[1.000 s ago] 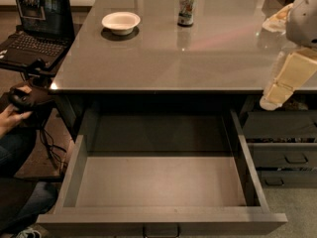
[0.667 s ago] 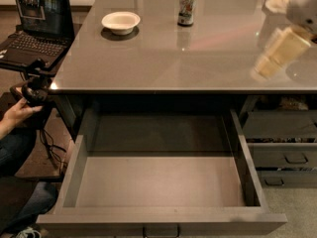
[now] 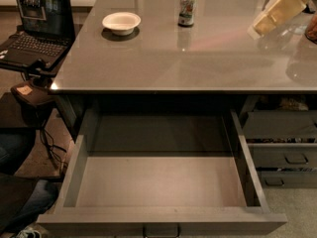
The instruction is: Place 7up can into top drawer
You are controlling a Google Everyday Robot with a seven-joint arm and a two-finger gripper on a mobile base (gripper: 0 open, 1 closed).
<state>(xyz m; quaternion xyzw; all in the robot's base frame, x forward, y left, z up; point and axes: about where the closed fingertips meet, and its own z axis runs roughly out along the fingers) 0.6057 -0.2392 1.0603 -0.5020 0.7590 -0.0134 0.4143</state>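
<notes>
On the counter, beyond the open drawer: one can stood upright, unheld; my gripper hovered well right of it, jaws open; I judged the step reaching, next needing a leftward approach.

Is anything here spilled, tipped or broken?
Nothing stands out. The 7up can stands upright on the counter, the white bowl sits level, the top drawer is open, and the gripper hovers over the counter's right side.
</notes>
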